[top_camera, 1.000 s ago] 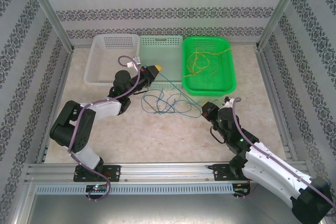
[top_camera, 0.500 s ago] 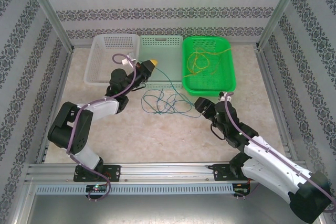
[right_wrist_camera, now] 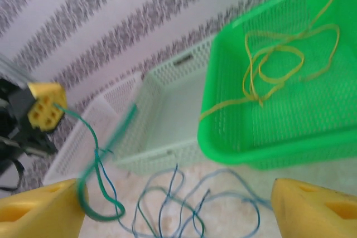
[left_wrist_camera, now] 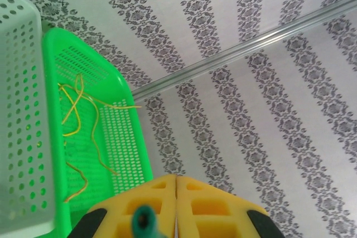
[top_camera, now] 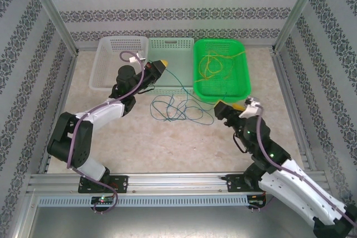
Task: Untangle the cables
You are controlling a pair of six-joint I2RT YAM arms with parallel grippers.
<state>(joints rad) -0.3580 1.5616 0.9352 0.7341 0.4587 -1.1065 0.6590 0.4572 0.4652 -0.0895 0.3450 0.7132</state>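
We count the yellow cables [top_camera: 215,65] as done: they lie in the green basket [top_camera: 242,90]. The left gripper [top_camera: 163,66] is clenched on the dark green cable [left_wrist_camera: 146,222] (raised over the middle basket [top_camera: 170,45]). The rest of it loops with the blue cable [top_camera: 192,116] on the table [top_camera: 167,143]. The right gripper [top_camera: 227,106] stands released beside that tangle. Separation remains.

Looks like a robotics lab test cell to me. In the overhead view, bare aluminium posts [top_camera: 53,15] run up the left and right sides, and the walls [top_camera: 178,4] between them are flat panels printed with striped floral wallpaper. A left arm [top_camera: 83,132] and a right arm [top_camera: 284,171] are bolted to an aluminium rail [top_camera: 173,185] along the bottom edge, facing a marble-look desk [top_camera: 167,143]. Near the top of the frame, a white basket [top_camera: 106,62], a pale green basket [top_camera: 170,39] and a bright green basket [top_camera: 223,97] sit in a row.
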